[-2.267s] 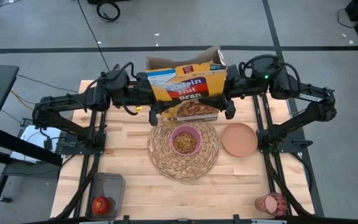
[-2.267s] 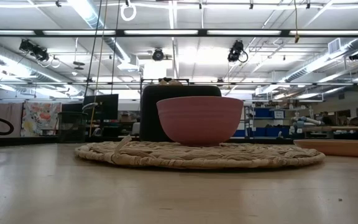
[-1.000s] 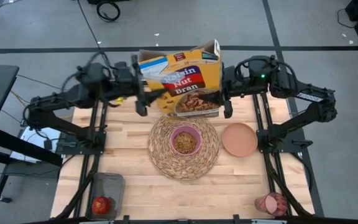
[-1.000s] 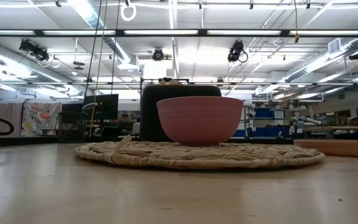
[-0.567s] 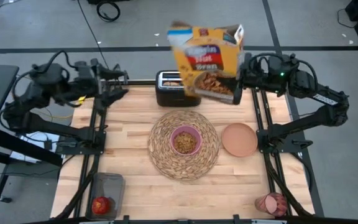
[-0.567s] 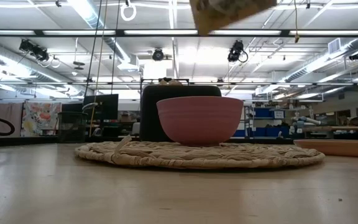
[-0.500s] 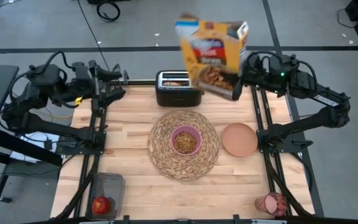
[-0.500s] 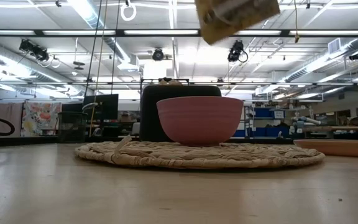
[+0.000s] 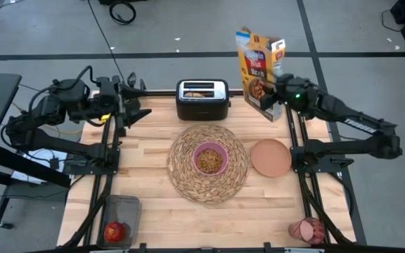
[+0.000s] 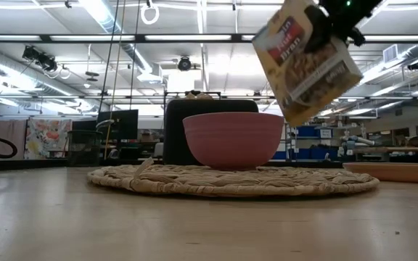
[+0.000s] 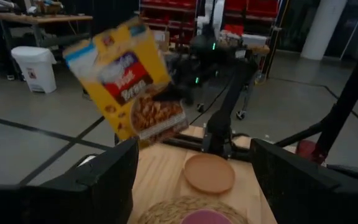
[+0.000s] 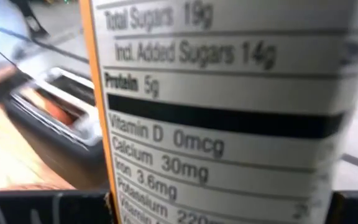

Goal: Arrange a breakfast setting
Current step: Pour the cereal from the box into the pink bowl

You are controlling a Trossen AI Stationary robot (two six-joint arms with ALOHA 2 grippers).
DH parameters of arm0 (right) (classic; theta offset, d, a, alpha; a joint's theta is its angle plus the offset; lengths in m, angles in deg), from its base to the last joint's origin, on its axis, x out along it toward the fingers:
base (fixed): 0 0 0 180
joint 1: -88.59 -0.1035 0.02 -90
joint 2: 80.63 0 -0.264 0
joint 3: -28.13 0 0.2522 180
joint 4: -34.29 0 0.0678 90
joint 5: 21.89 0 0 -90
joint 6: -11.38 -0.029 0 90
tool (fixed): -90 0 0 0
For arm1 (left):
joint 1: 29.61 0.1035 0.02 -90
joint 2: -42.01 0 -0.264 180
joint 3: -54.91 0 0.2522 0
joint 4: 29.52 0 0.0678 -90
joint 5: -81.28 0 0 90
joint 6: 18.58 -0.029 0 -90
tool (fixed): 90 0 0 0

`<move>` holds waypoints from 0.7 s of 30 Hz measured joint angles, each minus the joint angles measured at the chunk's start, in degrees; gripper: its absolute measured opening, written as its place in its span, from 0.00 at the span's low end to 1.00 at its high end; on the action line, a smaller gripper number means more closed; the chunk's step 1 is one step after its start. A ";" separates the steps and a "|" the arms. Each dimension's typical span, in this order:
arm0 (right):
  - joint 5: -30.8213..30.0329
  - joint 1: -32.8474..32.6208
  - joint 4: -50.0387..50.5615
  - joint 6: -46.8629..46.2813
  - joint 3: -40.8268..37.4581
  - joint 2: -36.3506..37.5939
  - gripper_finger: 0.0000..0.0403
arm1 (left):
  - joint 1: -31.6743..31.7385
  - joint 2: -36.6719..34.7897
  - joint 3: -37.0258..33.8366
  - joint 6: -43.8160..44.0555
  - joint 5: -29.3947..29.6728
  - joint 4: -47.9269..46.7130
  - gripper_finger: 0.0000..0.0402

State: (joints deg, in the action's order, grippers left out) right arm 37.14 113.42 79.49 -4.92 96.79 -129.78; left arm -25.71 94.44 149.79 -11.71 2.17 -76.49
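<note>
The right tool (image 9: 278, 90) grasps the yellow cereal box (image 9: 259, 62), which we see aloft and tilted over the counter's (image 9: 153, 204) far right corner. The left tool (image 9: 133, 104) hangs released. The pink bowl (image 9: 209, 159), holding cereal, sits centred on the woven placemat (image 9: 181, 176); beside it lies the plate (image 9: 271, 157), behind it the toaster (image 9: 202, 98).

The bowl (image 9: 209, 159) sits on the placemat (image 9: 181, 176) mid-table, toaster (image 9: 202, 99) behind it, plate (image 9: 271, 157) to its right, apple (image 9: 115, 230) and tumbler (image 9: 306, 229) at the front corners.
</note>
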 joint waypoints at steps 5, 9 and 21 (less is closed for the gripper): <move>-4.93 0.16 -2.25 0.95 -4.99 -0.17 0.37 | 0.07 0.56 0.04 0.02 0.01 2.56 0.78; -8.42 0.43 -6.85 1.58 -10.61 -0.35 0.37 | 0.05 1.83 0.04 0.45 0.02 7.72 0.78; -8.13 7.97 -22.06 1.07 -22.99 0.50 0.37 | -0.90 5.83 0.04 3.30 0.03 13.97 0.78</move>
State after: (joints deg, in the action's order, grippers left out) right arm 29.01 121.39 57.42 -3.85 73.80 -129.28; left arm -26.61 100.27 149.84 -8.40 2.20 -62.52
